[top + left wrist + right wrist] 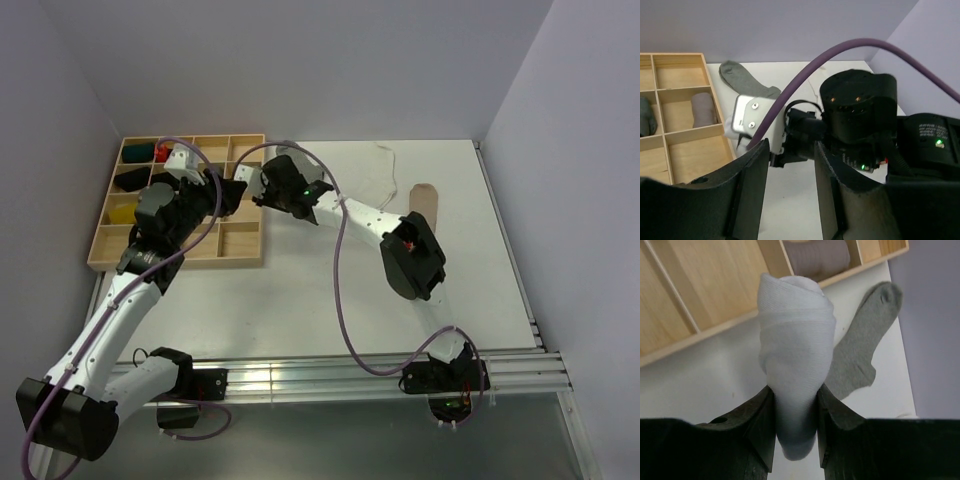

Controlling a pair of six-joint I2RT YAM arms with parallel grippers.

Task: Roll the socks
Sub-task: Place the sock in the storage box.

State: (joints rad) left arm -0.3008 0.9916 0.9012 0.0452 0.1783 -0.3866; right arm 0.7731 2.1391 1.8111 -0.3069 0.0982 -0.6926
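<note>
My right gripper [795,405] is shut on a rolled white sock [795,335] and holds it just off the right edge of the wooden tray [687,320]. A flat grey sock [860,350] lies on the table behind the roll and also shows in the left wrist view [745,82]. In the top view the right gripper [255,185] only looks close to my left gripper [232,193], which is much higher, over the tray's right part. The left gripper [790,165] is open and empty, facing the right gripper. A flat white sock [385,175] and a beige sock [424,200] lie at the far middle of the table.
The tray holds rolled socks in several compartments, among them a grey-brown roll [815,257] and, on the far left, dark, red and yellow ones [135,180]. A purple cable [345,270] loops over the right arm. Walls enclose the table on three sides.
</note>
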